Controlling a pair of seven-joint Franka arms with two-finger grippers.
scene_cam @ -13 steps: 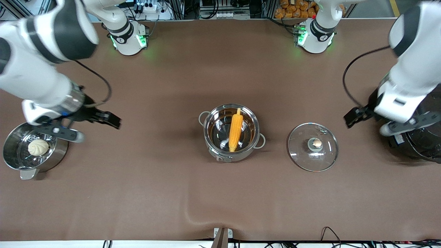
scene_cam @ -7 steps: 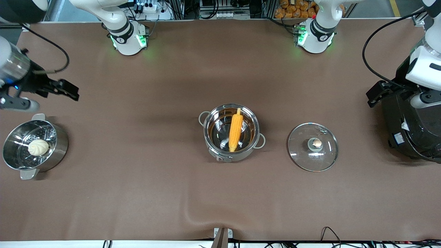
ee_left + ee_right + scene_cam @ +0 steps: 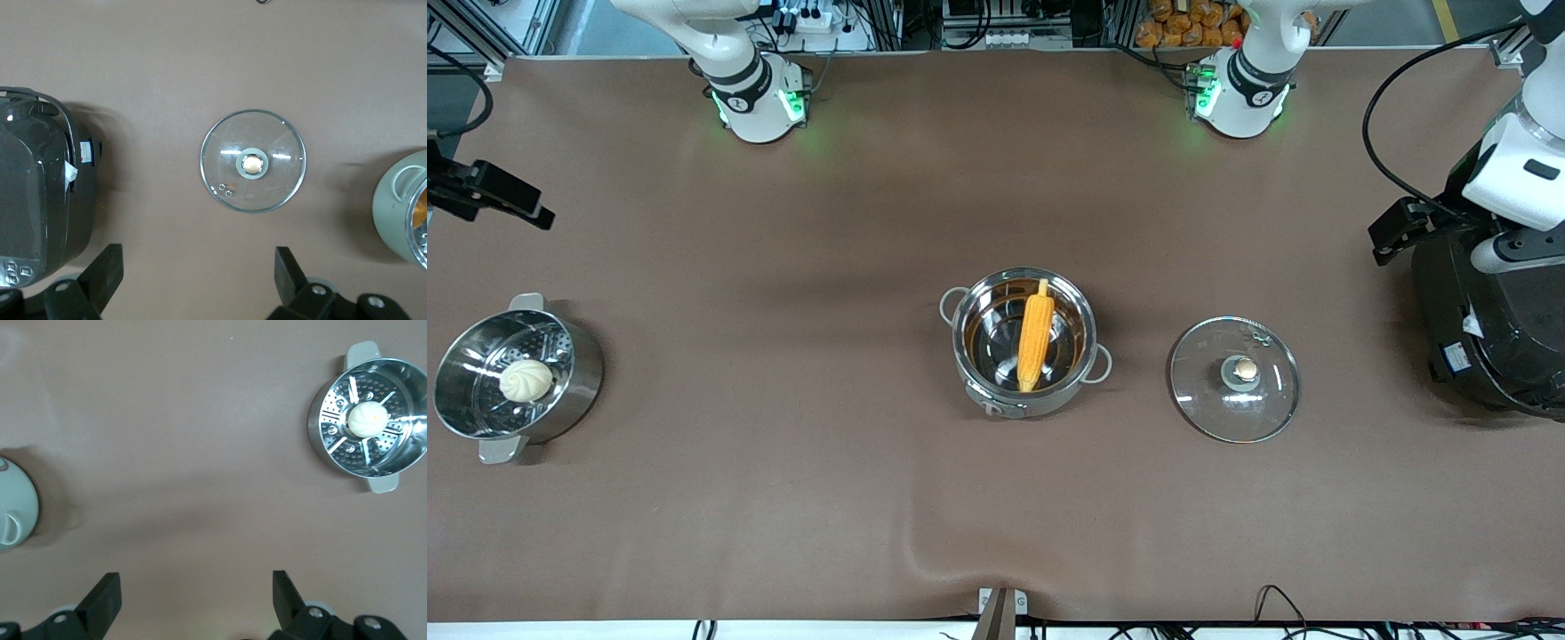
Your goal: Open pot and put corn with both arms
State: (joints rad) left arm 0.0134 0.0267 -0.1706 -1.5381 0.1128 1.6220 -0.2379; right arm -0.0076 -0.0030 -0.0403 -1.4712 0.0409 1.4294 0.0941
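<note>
The shiny steel pot point(image 3: 1005, 400) stands open in the middle of the table. The yellow-orange corn point(image 3: 1035, 335) lies in it, slanted, with its pale tip against the rim on the robots' side. The glass lid point(image 3: 1234, 379) with its cream knob lies flat on the table beside the pot, toward the left arm's end; it also shows in the left wrist view point(image 3: 253, 161). My left gripper point(image 3: 1392, 229) is open and empty, up beside the black cooker. My right gripper point(image 3: 498, 197) is open and empty, over the table's edge at the right arm's end. Both wrist views show spread fingers holding nothing.
A steel pot with flat tab handles and a perforated insert point(image 3: 583, 373) holds a white bun point(image 3: 525, 380) at the right arm's end. A large black cooker point(image 3: 1494, 338) stands at the left arm's end. The brown mat has a wrinkle near the front camera.
Both arms have drawn back from the middle. The right gripper has left the steamer pot for the table's edge. The left gripper has risen and moved off beside the cooker.
</note>
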